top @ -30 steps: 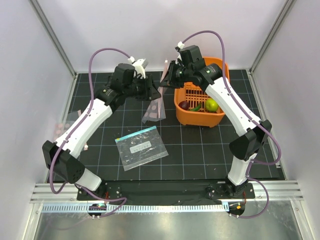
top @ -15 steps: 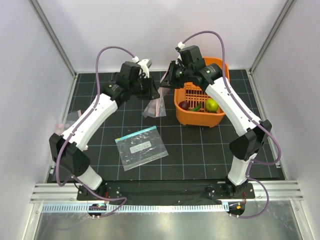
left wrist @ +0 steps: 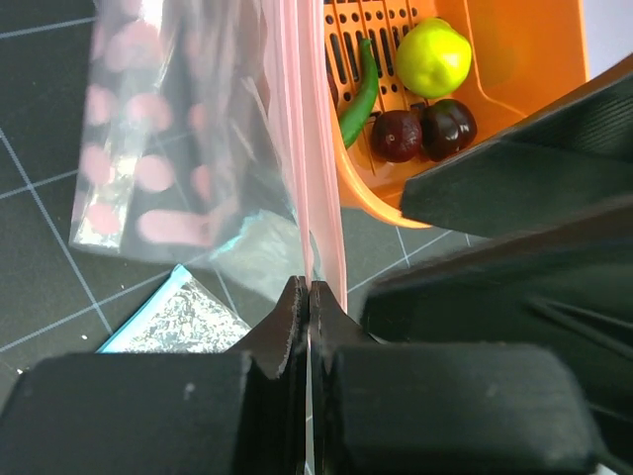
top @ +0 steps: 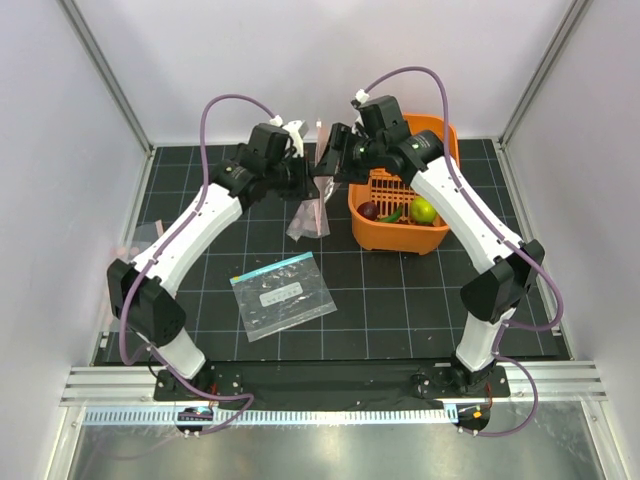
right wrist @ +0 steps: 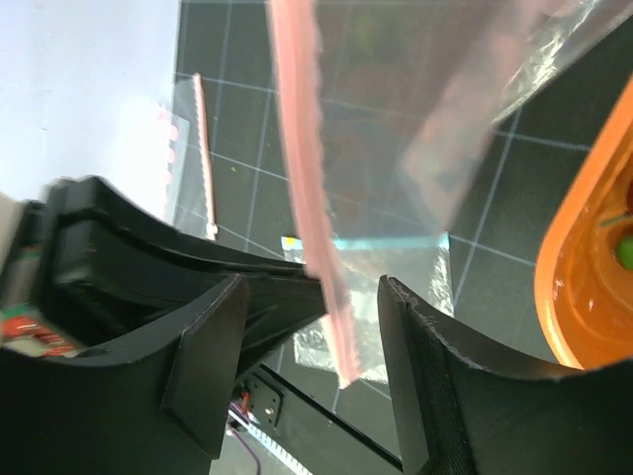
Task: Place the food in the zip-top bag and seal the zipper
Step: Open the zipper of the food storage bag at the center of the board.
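Zipper (left wrist: 316, 148) of zip-top bag (left wrist: 188, 139) clamped in fully closed left gripper (left wrist: 309, 297); bag hangs far-centre, just left of orange basket (top: 405, 240). Right gripper (right wrist: 315, 297) open, jaws straddling strip, apparently not touching.

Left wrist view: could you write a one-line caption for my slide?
Left gripper pinches the pink zipper of the bag; food lies in the orange basket.

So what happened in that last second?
The left fingers moved in and closed on the pink zipper of the hanging zip-top bag. The right fingers opened and let it go. The food in the orange basket and the teal-strip bag stayed put.
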You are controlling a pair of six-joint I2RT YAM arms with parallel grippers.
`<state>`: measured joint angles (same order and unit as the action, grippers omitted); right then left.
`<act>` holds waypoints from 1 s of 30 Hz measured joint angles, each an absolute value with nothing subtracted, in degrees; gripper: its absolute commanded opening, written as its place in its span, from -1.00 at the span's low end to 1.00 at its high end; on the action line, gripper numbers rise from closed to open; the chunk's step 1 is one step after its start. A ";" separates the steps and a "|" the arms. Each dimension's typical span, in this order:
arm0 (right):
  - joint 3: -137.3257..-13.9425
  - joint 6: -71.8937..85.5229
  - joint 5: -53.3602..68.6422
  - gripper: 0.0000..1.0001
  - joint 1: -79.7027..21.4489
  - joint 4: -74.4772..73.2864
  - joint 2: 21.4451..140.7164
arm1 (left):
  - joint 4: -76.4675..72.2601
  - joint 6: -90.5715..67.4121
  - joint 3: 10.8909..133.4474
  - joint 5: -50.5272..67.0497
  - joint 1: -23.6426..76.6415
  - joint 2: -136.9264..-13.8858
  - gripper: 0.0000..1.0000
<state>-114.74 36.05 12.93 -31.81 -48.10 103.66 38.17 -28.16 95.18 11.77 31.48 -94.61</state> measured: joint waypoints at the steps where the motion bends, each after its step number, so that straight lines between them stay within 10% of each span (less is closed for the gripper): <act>1: -113.71 35.94 12.78 0.20 -31.81 -47.94 103.37 | 38.24 -28.23 95.29 11.77 31.48 -94.59 -0.99; 24: -112.05 32.97 10.92 -0.17 -31.86 -48.86 103.11 | 38.24 -27.55 95.44 16.91 31.51 -91.26 -0.99; 30: -113.19 32.45 12.43 -0.86 -32.53 -48.03 103.66 | 38.83 -26.52 95.68 18.94 31.55 -90.59 -1.00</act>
<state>-113.19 32.45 12.43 -32.53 -48.03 103.66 38.83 -26.52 95.68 18.94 31.55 -90.59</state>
